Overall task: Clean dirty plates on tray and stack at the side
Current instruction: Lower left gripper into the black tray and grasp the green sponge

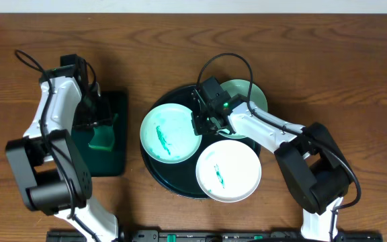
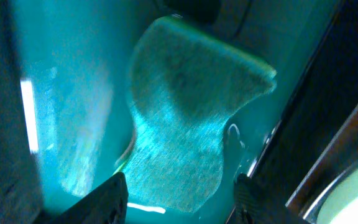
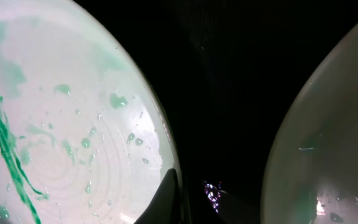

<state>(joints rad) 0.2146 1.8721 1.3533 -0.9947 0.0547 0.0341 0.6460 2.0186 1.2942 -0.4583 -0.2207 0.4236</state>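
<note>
The round black tray [image 1: 156, 176] holds three plates. The left plate [image 1: 168, 132] and the front plate [image 1: 228, 171] carry teal scribbles. The back plate [image 1: 247, 99] is partly hidden by my right arm. My right gripper [image 1: 202, 123] is at the left plate's right rim. In the right wrist view one finger lies over the smeared plate's [image 3: 61, 124] rim, and the other finger is lost against the black tray [image 3: 229, 74]. I cannot tell whether this gripper [image 3: 197, 202] grips the rim. My left gripper [image 2: 179, 202] is open, its fingers either side of a teal sponge's [image 2: 185, 112] near end.
The sponge [image 1: 103, 140] lies in a dark green rectangular tray [image 1: 116, 161] left of the black tray, with my left gripper [image 1: 99, 131] over it. Another plate's pale rim [image 3: 328, 137] fills the right of the right wrist view. Brown wooden table [image 1: 355, 74] lies all around.
</note>
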